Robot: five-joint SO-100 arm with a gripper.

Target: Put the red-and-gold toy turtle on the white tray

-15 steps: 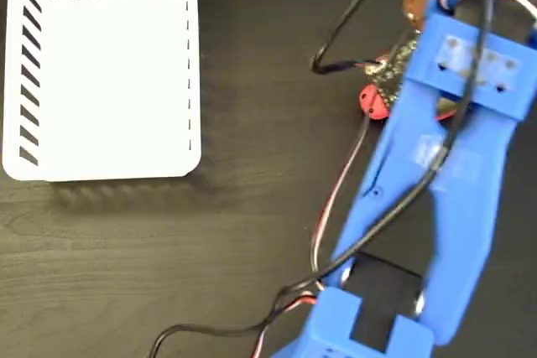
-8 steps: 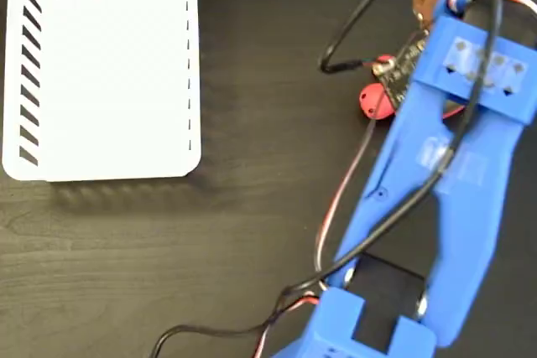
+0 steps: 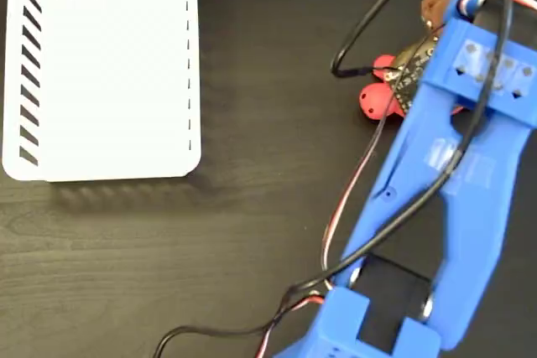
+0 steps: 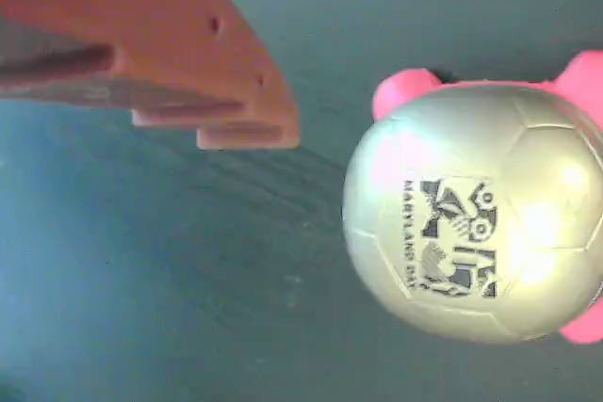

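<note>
In the fixed view the red head, one red leg and part of the gold shell of the red-and-gold toy turtle [image 3: 375, 101] show on the dark table; the blue arm covers the rest. The wrist view shows its gold shell with the black print [image 4: 476, 214] at the right, resting on the table. The gripper [image 3: 436, 4] is brown-orange and sits at the top right, just beyond the turtle. One orange finger [image 4: 217, 72] shows at the upper left of the wrist view, apart from the shell, with the other finger out of frame. The white tray [image 3: 101, 81] lies at the far left, with nothing on it.
The blue arm [image 3: 445, 190] runs from the bottom edge up the right side. Black and red cables [image 3: 352, 182] loop from it over the table near the turtle. Dark wood table [image 3: 235, 232] lies between tray and arm.
The arm and gripper have shifted a little to the right and down in the fixed view, uncovering more of the turtle's red parts. The turtle and tray have not moved.
</note>
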